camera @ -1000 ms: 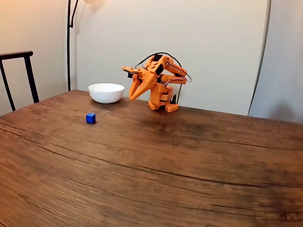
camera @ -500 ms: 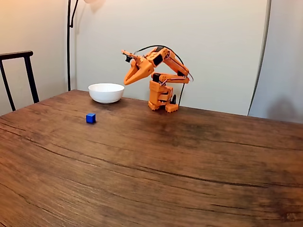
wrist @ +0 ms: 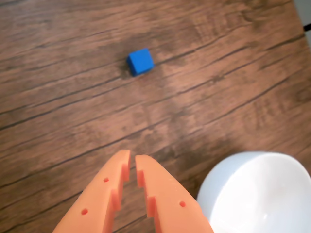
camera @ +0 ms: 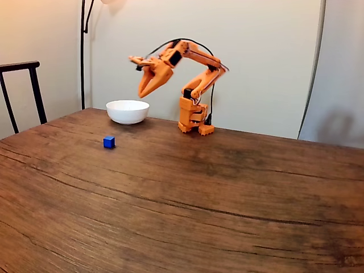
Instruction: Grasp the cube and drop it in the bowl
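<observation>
Wrist view: the orange two-finger gripper (wrist: pixel 132 162), its fingers nearly pressed together with only a thin slit between them and nothing held, hovers over the brown wood-grain table (wrist: pixel 58 111). The small solid bright-blue cube (wrist: pixel 140 61) lies beyond the fingertips, well apart from them. It looks light, rigid and sharp-edged (a pinch across two opposite flat faces should hold). The glossy round white bowl (wrist: pixel 252 194) beside the gripper appears empty.

Fixed view: the gripper (camera: pixel 143 92) hangs high above the bowl (camera: pixel 127 111), which stands near the table's far edge (camera: pixel 256 136); nothing shows above its rim. The cube (camera: pixel 109 142) rests on the bare wood nearer the camera, towards the left edge.
</observation>
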